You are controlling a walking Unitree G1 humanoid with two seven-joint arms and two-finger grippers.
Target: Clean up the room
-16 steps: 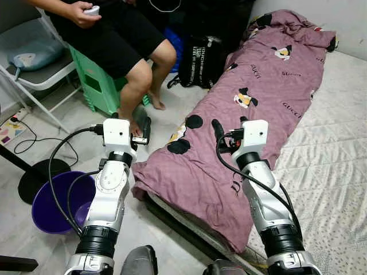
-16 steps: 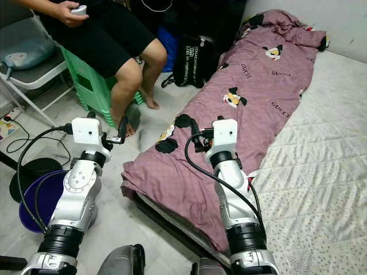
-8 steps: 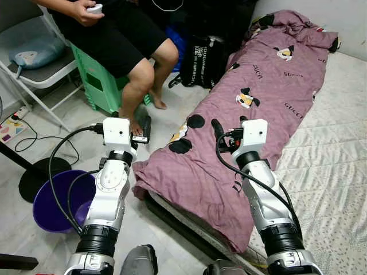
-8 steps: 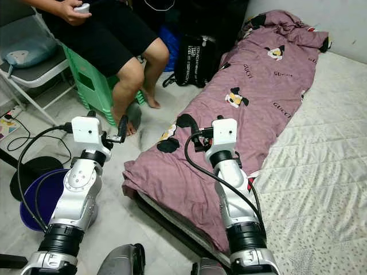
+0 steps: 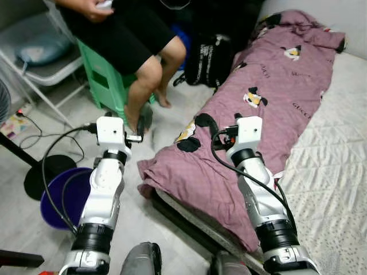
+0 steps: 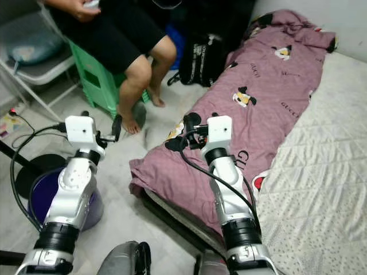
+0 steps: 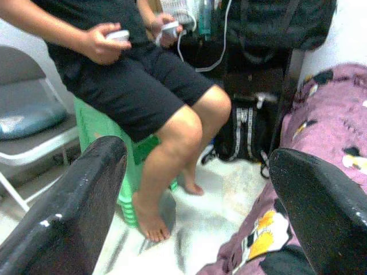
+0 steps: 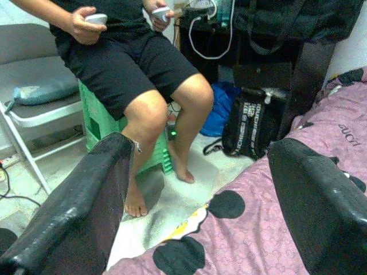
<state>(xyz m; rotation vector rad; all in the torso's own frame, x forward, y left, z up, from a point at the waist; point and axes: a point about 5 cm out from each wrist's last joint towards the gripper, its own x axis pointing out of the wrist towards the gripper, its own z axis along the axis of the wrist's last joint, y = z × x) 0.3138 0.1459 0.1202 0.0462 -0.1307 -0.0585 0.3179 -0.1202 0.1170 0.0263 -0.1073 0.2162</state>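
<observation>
Head views: left tool [image 5: 139, 122] over the floor, right tool [image 6: 191, 123] over the quilt's [image 5: 275, 91] near end, on the bed's [image 5: 338, 172] left side. Wrist views: both tools released, empty; far off, a seated person [image 8: 132, 63]

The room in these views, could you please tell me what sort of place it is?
Most likely a small bedroom: a mattress lies low on the floor with a purple printed quilt over it, and a person sits on a green stool alongside.

Both arms reach forward; left gripper [image 7: 198, 212] and right gripper [image 8: 198, 200] seemingly spread wide, holding nothing
</observation>
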